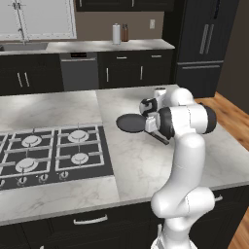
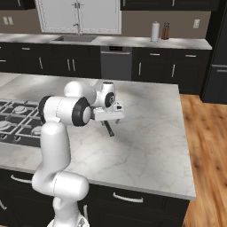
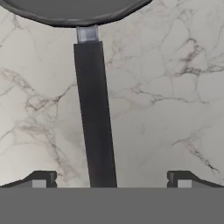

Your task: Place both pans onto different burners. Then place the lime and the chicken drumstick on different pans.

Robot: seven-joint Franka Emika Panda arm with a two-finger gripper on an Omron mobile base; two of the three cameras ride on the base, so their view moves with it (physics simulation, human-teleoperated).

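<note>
Setting: simulated kitchen with dark cabinets, a pale marble island counter (image 1: 141,165) and a wood floor at the right.
Cooktop: black gas cooktop (image 1: 51,151) set into the left part of the island, under light grey grates.
Burners: four round pale metal burner rings (image 1: 79,158) show in the left base view, with the near-left ring the largest; all are bare.
Pan: dark grey round shallow frying pan (image 1: 130,123) lying flat on the marble, to the right of the cooktop and apart from it.
Pan handle: long dark straight handle (image 3: 95,113) joined to the pan rim by a short grey metal neck; in the right base view its near end (image 2: 108,128) sticks out below the hand.
Arm: white Franka arm with dark joints, bent over the counter with its hand above the pan handle.
Gripper: two-finger gripper (image 3: 109,178) spread wide, one small dark tip (image 3: 41,178) on each side of the handle with clear marble showing between each tip and the handle; nothing is grasped.
Gripper height: whether the tips are level with the handle or above it cannot be told.
Back wall: sink under a window, a steel dishwasher (image 1: 78,70), a white paper-towel roll (image 1: 116,34) and a brown bottle (image 1: 125,33) on the far counter.
</note>
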